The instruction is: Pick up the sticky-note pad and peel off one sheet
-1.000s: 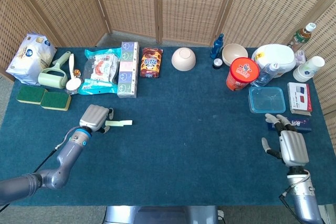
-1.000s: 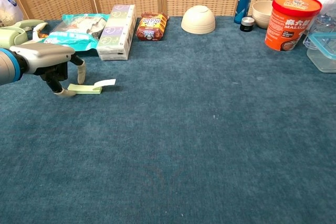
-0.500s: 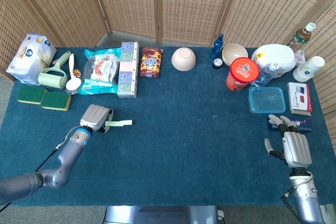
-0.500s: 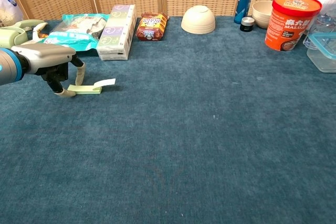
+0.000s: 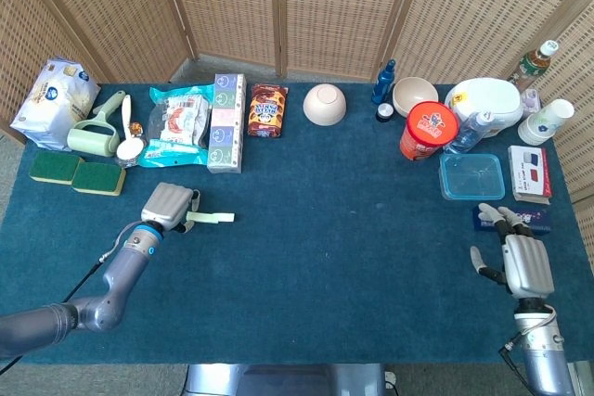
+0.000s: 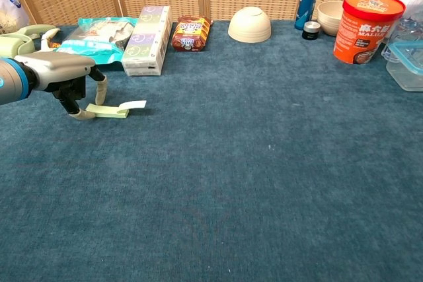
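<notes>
Dark teal carpet-like cloth covers the table (image 5: 334, 257), backed by wicker screen panels.

Nearest the robot's edge — right hand (image 5: 525, 263), palm down over the cloth, fingers spread apart and pointing away, holding nothing. It does not show in the chest view.

Left hand (image 6: 66, 77) sits low over the cloth at the left. Its fingertips (image 6: 84, 115) reach down to the near-left end of the sticky-note pad (image 6: 108, 111); fingers curve around that end, but whether they actually grip the pad cannot be told. The pad lies flat on the cloth, pale yellow-green, with one sheet (image 6: 132, 104) curling up and out from its far end, away from the left hand.

Just beyond the right hand's fingertips: a dark blue packet (image 5: 520, 220), then a clear lidded container (image 5: 472, 176) and a small box (image 5: 529, 173) side by side.

Beyond the left hand — two green sponges (image 5: 76, 173), a lint roller (image 5: 100, 129), a tissue pack (image 5: 226, 122).

Far row: upturned bowl (image 5: 324, 104), blue bottle (image 5: 384, 82), red tub (image 5: 429, 130).
</notes>
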Tool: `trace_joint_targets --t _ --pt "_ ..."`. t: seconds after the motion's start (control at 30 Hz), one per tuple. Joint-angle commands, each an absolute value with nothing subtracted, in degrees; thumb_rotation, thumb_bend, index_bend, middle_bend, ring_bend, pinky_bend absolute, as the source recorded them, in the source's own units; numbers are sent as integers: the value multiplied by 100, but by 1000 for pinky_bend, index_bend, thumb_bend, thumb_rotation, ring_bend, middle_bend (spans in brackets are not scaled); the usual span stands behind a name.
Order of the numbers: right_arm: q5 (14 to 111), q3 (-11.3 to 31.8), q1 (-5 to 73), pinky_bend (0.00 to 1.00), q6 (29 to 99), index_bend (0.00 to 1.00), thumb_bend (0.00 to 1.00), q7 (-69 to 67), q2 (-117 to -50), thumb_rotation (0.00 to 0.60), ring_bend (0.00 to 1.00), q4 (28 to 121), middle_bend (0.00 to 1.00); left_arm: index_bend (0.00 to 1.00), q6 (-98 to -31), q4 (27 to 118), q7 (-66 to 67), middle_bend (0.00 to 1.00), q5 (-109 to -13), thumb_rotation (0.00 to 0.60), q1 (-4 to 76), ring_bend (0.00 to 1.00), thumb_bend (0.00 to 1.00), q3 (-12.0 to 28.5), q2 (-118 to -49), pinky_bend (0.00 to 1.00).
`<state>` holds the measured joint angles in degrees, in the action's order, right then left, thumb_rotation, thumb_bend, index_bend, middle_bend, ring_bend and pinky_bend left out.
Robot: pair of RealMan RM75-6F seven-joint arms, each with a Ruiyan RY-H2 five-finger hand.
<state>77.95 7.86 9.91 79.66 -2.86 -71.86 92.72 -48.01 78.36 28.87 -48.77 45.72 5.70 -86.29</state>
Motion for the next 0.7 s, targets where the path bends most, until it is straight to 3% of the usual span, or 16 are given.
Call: trace_joint_targets --t 0.03,0.43,0.7 --pt "7795 785 989 246 7959 149 424 -293 -7187 600 135 9271 309 462 -4797 7839 2888 1000 -4863 600 4577 1000 267 561 -8624 1000" --pt "7807 779 936 246 7994 148 424 -365 -7164 600 135 9277 309 467 -4740 7798 3011 1000 -4732 600 4673 1000 267 506 -8686 1000" --pt "7830 779 921 246 8007 147 424 -388 -7161 600 135 9275 309 559 -4803 7819 2999 1000 -4729 600 4684 1000 292 510 -8685 1000"
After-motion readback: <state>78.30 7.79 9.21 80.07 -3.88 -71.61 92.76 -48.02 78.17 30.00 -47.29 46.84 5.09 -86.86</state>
